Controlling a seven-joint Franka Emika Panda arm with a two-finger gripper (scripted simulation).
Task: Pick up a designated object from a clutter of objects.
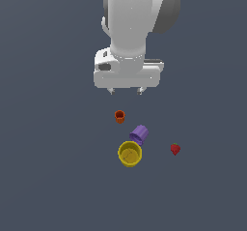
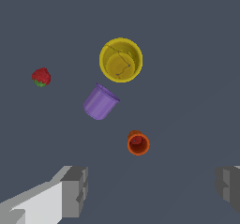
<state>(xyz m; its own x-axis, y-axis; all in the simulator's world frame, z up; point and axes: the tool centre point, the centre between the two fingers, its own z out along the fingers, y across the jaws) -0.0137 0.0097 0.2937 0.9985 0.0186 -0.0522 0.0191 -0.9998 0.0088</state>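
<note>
Red and tiny, the strawberry (image 1: 175, 149) is sitting on the dark grey counter (image 1: 48, 177) by itself, off toward the exterior view's right, well apart from the cups. The claw (image 1: 125, 91) is hanging high above the counter with its jaws spread wide and nothing between them; in the wrist view both fingers (image 2: 75, 190) are showing at the frame edges with bare counter between. It is hovering nearer to the orange-red cup (image 1: 119, 116) than to the strawberry, so the step in hand looks like the approach, and the pick is not yet begun.

To do this well, the arm needs to be travelling sideways toward the exterior view's right and somewhat toward the camera while it is up high, centring the berry between the fingers before descending. The berry is small and rounded, so the jaws should be closing around its widest part, low and straight down, or it may squirt out.

Little is standing in the way. The purple cup (image 1: 139, 135) is lying tilted on its side, touching or just beside the yellow cup (image 1: 130, 153), which is standing upright with its mouth open. Both are sitting between the orange-red cup and the berry's side of the scene, but a high transit is clearing them. The orange-red cup is the likeliest thing to be mistaken for the target, being similar in colour.
</note>
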